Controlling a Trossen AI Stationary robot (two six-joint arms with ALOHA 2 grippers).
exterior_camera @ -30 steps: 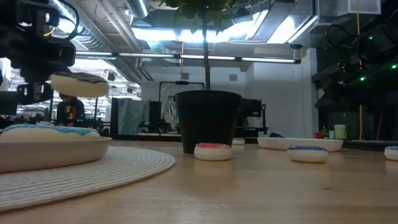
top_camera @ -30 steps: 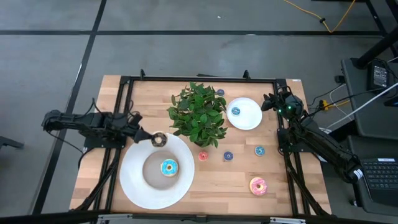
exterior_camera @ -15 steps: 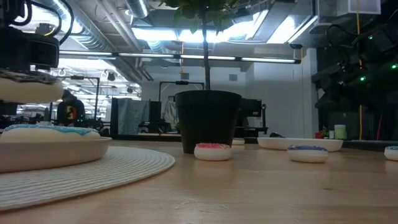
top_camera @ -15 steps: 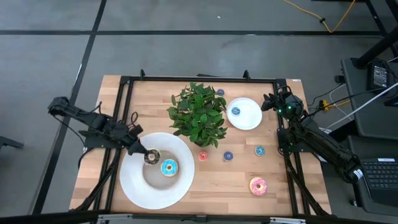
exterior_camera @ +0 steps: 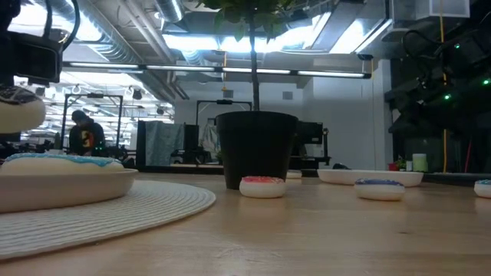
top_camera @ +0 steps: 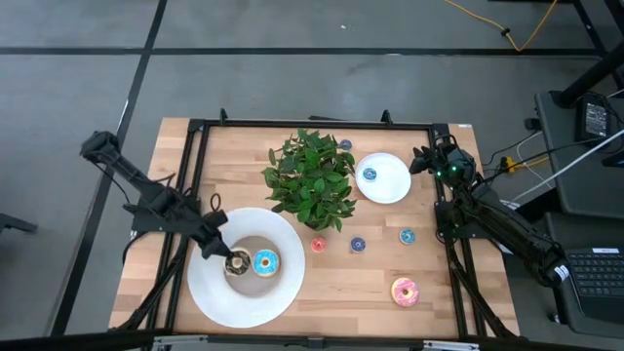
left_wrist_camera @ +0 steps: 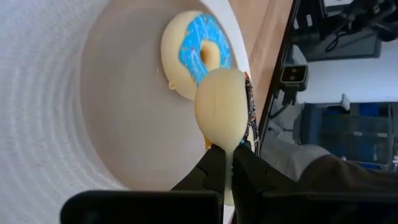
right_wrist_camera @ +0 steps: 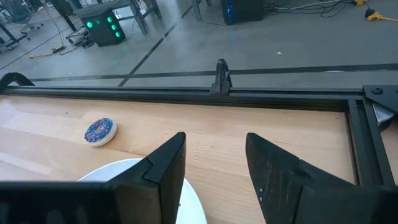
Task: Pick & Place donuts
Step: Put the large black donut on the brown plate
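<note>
A chocolate donut (top_camera: 235, 263) with a cream underside (left_wrist_camera: 219, 102) hangs over the hollow of the big white plate (top_camera: 210, 292), with my left gripper (top_camera: 225, 258) shut on it. A light-blue-frosted donut (top_camera: 264, 261) lies in that plate beside it. On the bare table lie a pink donut (top_camera: 404, 291) at the near right and tiny donuts in red (top_camera: 318, 244), blue (top_camera: 358, 244) and teal (top_camera: 407, 235). Another tiny donut (top_camera: 370, 175) lies on the small white plate (top_camera: 393, 185). My right gripper (right_wrist_camera: 214, 165) stands open at the far right with nothing between its fingers. My left gripper pinches the chocolate donut's rim (left_wrist_camera: 225, 144) between its two fingers, on the side toward the table's left edge. The fingers (left_wrist_camera: 213, 169) come slanting down from the table's left. The donut hangs about level (exterior_camera: 15, 109), clear above the plate and close beside the blue-frosted donut.
A potted plant (top_camera: 312, 180) in a dark pot (exterior_camera: 257, 149) stands mid-table between the two plates. One more tiny donut (right_wrist_camera: 99, 130) lies by the far edge. A black frame rail (right_wrist_camera: 186, 96) runs around the table.
My left gripper has swung from the big plate's far left rim toward the near edge, turning as it went. It has kept hold of the chocolate donut, which now hangs over the plate's hollow beside the blue-frosted donut.
</note>
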